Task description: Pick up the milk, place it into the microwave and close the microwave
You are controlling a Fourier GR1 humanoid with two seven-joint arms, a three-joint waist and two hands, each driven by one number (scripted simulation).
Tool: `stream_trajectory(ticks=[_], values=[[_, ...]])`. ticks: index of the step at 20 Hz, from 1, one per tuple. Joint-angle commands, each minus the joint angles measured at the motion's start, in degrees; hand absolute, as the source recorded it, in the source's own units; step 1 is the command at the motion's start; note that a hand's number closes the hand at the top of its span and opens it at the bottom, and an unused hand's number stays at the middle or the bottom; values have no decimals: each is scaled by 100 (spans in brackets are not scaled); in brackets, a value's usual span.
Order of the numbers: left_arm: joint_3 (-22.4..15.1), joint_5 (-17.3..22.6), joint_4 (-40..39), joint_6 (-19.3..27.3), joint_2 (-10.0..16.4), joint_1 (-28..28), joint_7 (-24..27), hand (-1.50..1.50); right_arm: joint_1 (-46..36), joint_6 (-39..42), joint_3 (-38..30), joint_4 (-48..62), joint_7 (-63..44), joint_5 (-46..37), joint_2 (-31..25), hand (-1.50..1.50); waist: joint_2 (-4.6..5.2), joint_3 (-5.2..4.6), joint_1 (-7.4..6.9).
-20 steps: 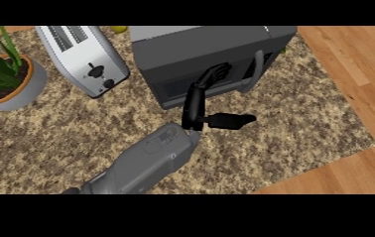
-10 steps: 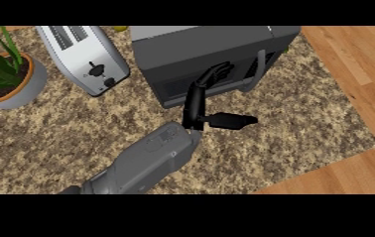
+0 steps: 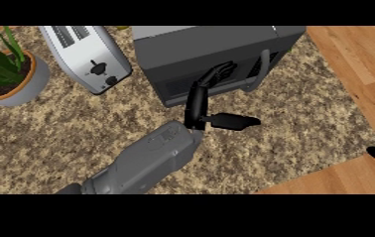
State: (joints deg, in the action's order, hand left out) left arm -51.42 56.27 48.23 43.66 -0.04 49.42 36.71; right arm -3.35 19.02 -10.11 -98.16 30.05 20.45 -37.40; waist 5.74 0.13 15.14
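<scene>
Microwave [image 3: 212, 47] cut off at frame top; left hand [image 3: 196, 106], fingers straight, touches its front; right hand [image 3: 371, 152] a sliver at right edge, state unclear.

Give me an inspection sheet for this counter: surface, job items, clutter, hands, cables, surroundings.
Surface: speckled brown counter.
Job's things: microwave at the back, door looks shut, handle on its right side; milk not seen.
Clutter: toaster left of the microwave; potted plant at the left edge.
Hands: left hand open, straight fingers against the microwave's front, thumb out sideways; right hand probably the dark sliver at the right edge.
Cables: nothing seen.
Surroundings: wooden floor to the right.
</scene>
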Motion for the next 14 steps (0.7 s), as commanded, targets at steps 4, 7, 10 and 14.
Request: stream_trajectory(ticks=[4, 7, 10, 14], values=[[371, 273, -455, 132, 3, 336, 107, -150, -161, 413, 69, 360, -221, 646, 42, -150, 65, -17, 19], [335, 338, -480, 132, 3, 389, 126, -150, -270, 512, 16, 512, -294, 872, 21, -150, 57, -12, 45], [374, 423, -535, 92, 3, 386, 186, -150, -304, 643, -18, 695, -320, 1002, -27, -150, 68, -6, 35], [335, 493, -568, 98, 3, 329, 313, -150, -461, 821, -121, 836, -376, 1216, -171, -150, 72, -16, 78]])
